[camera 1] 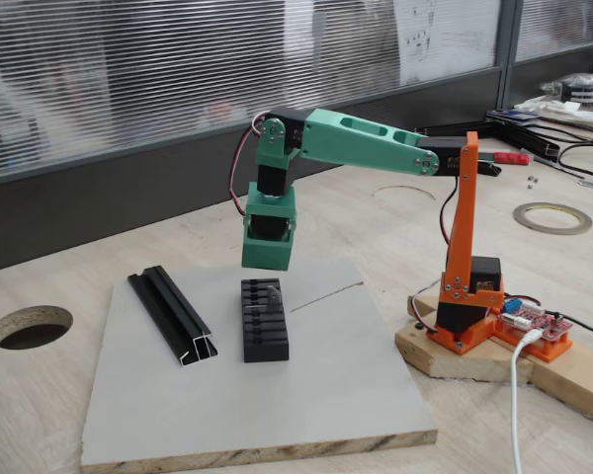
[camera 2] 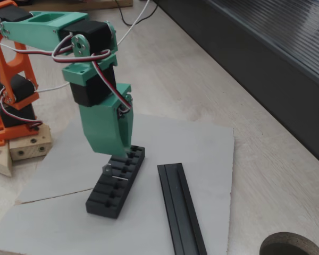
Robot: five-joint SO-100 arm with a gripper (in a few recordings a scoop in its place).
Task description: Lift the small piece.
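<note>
The small piece point(camera 2: 117, 175), a thin silvery bit, lies across the ribs of the black ribbed block point(camera 2: 116, 183). In a fixed view it shows as a pale glint point(camera 1: 274, 289) near the block's far end point(camera 1: 264, 326). My green gripper point(camera 2: 123, 153) point(camera 1: 267, 265) points straight down over that far end, a little above the block. Its fingers lie together, and I see nothing held between them. The small piece sits just beside the fingertips, apart from them.
A long black channel rail point(camera 1: 173, 316) lies on the grey board point(camera 1: 336, 395) beside the block. The arm's orange base point(camera 1: 465, 296) stands on a wooden plate at the right. The wooden table has a round hole point(camera 1: 30, 326) at the left.
</note>
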